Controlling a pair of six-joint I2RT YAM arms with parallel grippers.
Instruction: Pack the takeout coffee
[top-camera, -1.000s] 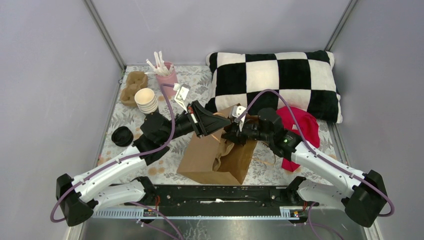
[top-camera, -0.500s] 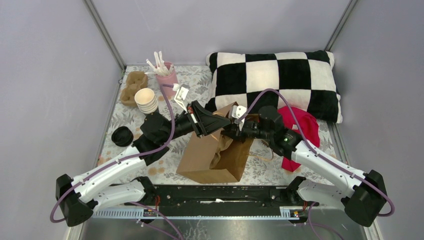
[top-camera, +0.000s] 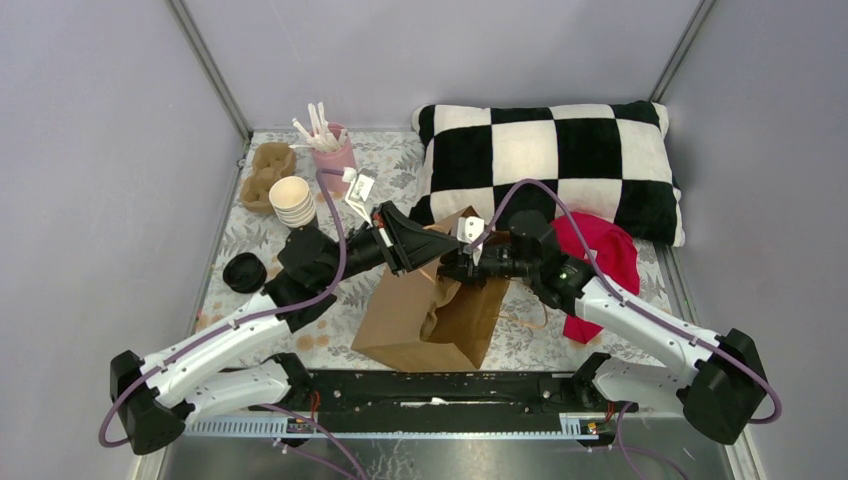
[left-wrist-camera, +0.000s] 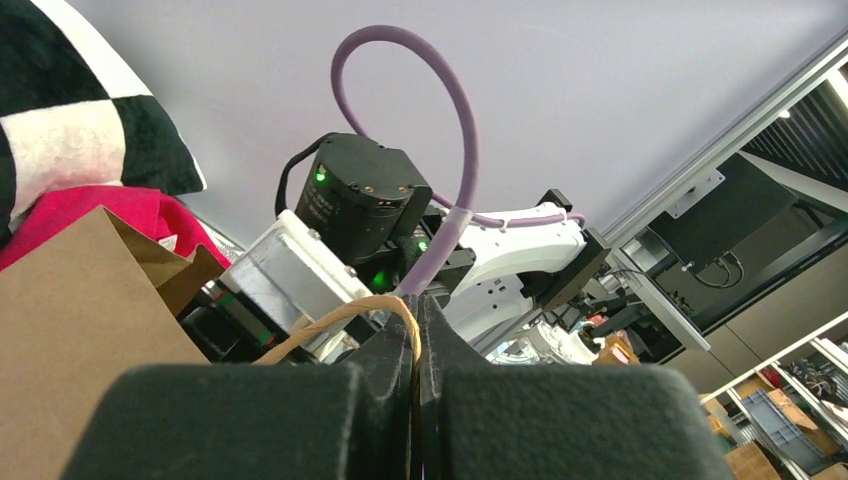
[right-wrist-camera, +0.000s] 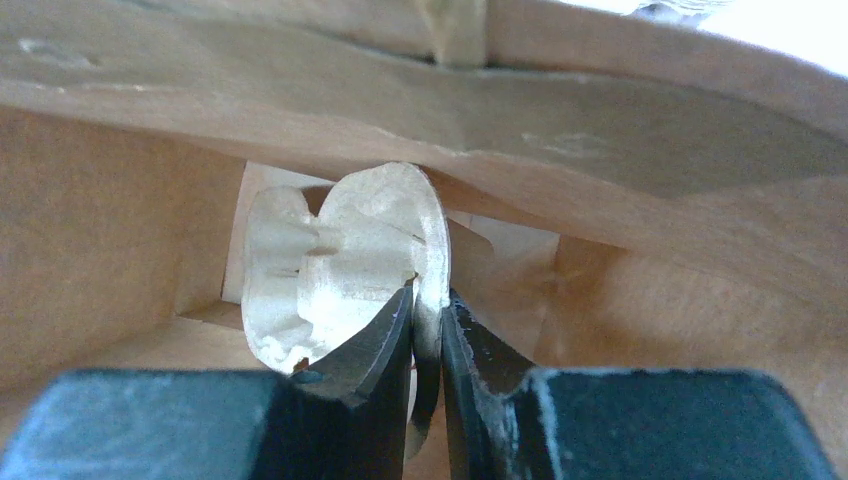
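A brown paper bag (top-camera: 405, 310) lies in the middle with its mouth facing up and to the right. My left gripper (top-camera: 428, 256) is shut on its twine handle (left-wrist-camera: 335, 315) and holds the mouth up; its tips show in the left wrist view (left-wrist-camera: 418, 312). My right gripper (top-camera: 455, 268) reaches into the bag's mouth and, in the right wrist view (right-wrist-camera: 428, 300), is slightly open around the rim of a pale moulded pulp cup carrier (right-wrist-camera: 345, 245) inside the bag (right-wrist-camera: 650, 130). A small stack of black cup lids lies at the left, apart from both grippers.
A stack of lidless cups (top-camera: 291, 200), a brown pulp carrier (top-camera: 266, 172) and a pink cup of stirrers (top-camera: 333, 148) stand at the back left. A checked pillow (top-camera: 550, 160) and red cloth (top-camera: 600, 255) lie at the back right.
My right gripper has pushed a little left, deeper into the bag's mouth. The bag has shifted slightly left. The left gripper has kept hold of the handle.
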